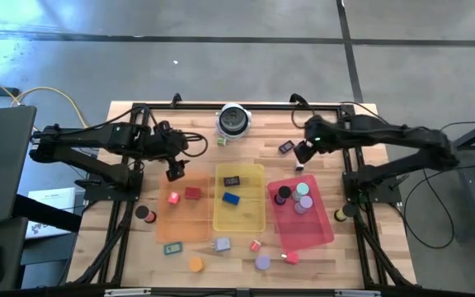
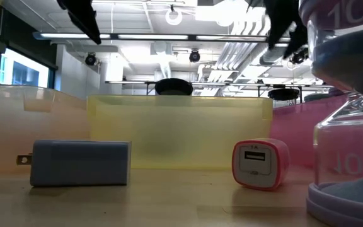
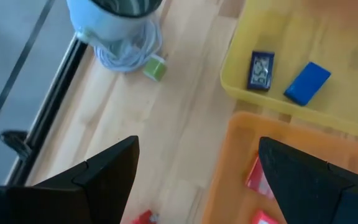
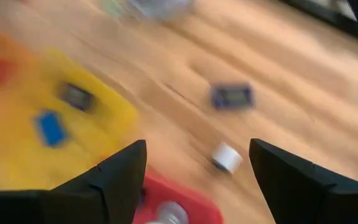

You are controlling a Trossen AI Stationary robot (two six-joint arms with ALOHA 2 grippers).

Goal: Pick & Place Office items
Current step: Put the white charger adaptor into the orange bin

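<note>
My left gripper (image 1: 174, 171) hangs open over the table beside the far left corner of the orange tray (image 1: 190, 216), touching nothing. In its wrist view the open fingers (image 3: 197, 142) frame the orange tray's rim (image 3: 241, 134) and red pieces (image 3: 260, 177). My right gripper (image 1: 303, 155) is open above the table between the red tray and the far edge. A small white cylinder (image 4: 227, 157) and a dark purple block (image 4: 232, 96) lie on the wood below it. Three sand timers stand in the red tray (image 1: 312, 233).
The yellow tray holds a black block (image 1: 232, 180) and a blue block (image 1: 232, 198). A silver-and-black round object (image 1: 232, 120) stands at the far edge. Loose pieces lie near the near edge: grey charger (image 2: 80, 162), pink charger (image 2: 260, 164), purple sand timer (image 2: 351, 126), orange disc (image 1: 195, 264).
</note>
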